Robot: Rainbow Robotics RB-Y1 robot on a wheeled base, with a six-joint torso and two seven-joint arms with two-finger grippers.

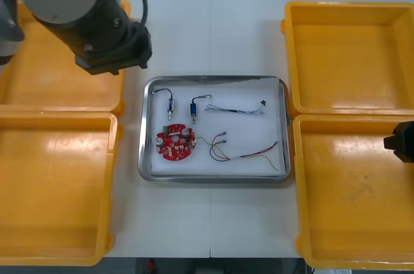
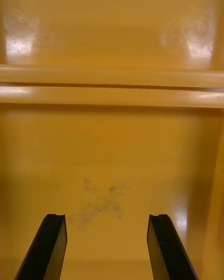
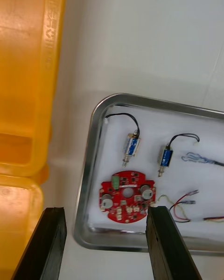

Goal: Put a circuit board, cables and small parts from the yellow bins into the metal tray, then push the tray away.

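In the front view, the metal tray [image 1: 213,79] is seen in the middle of the table [image 1: 213,22], between the yellow bins [image 1: 349,61]. Inside it are laid the round red circuit board [image 1: 175,144], two small metal parts [image 1: 170,107] with black leads, the twisted blue and white cable [image 1: 236,110] and the red and yellow cable [image 1: 249,153]. All four bins are seen bare, so the filling can be judged as finished; only the push of the tray is left. Beyond the tray's far rim free table is found up to the table edge. The side rims lie just beside the bin walls, so a straight push is called for. The left arm [image 1: 84,15] is held above the far left bin.

In the right wrist view, the right gripper [image 2: 106,217] is seen released, with nothing between its fingers, over the bare floor of the near right bin [image 2: 112,158]. It is judged to be moving.

In the left wrist view, the left gripper [image 3: 105,210] is also released and empty. It is held above the table beside the tray's left rim [image 3: 93,168]. A narrow strip of table is seen between this rim and the left bins [image 3: 28,74].
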